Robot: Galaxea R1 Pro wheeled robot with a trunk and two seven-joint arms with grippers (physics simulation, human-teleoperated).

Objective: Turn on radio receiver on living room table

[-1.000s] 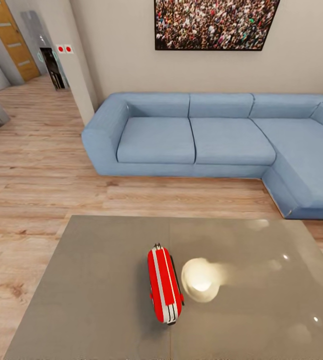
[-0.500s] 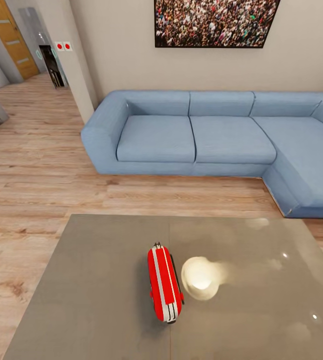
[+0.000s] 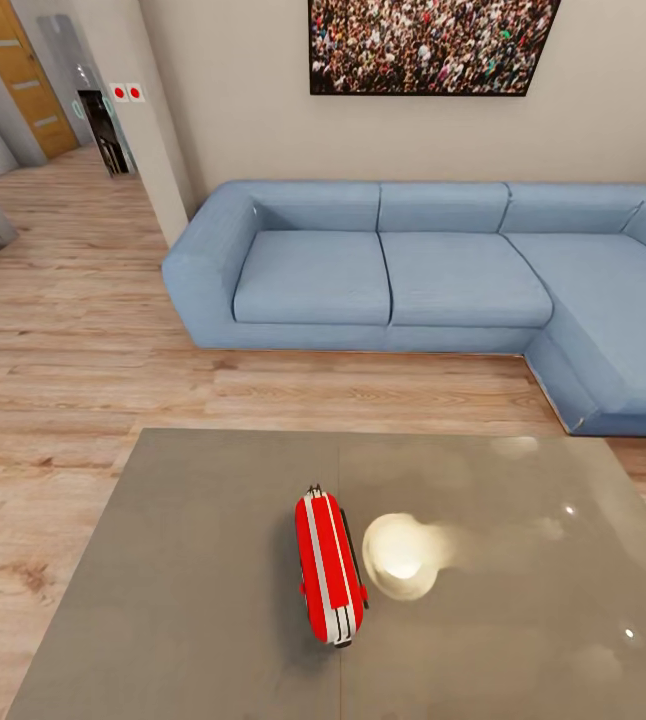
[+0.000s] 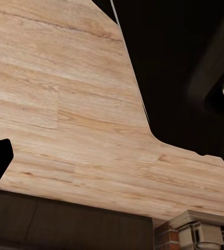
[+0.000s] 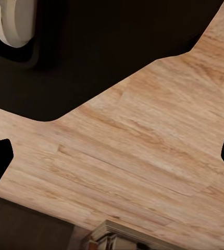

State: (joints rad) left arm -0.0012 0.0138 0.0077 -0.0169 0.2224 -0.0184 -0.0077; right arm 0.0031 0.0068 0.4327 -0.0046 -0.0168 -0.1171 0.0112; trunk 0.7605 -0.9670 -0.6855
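The table (image 3: pixel 193 600) runs off the lower edge; the sofa (image 3: pixel 443 270) off the right; the radio receiver's (image 3: pixel 328 568) dial is hidden.

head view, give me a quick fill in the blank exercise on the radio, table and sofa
1. The radio receiver rests on the glossy grey ____.
2. The radio's body is mostly ____ with pale stripes.
3. Beyond the table stands a ____ L-shaped sofa.
4. On the wall above the sofa hangs a picture of a ____.

Missing words: table; red; blue; crowd
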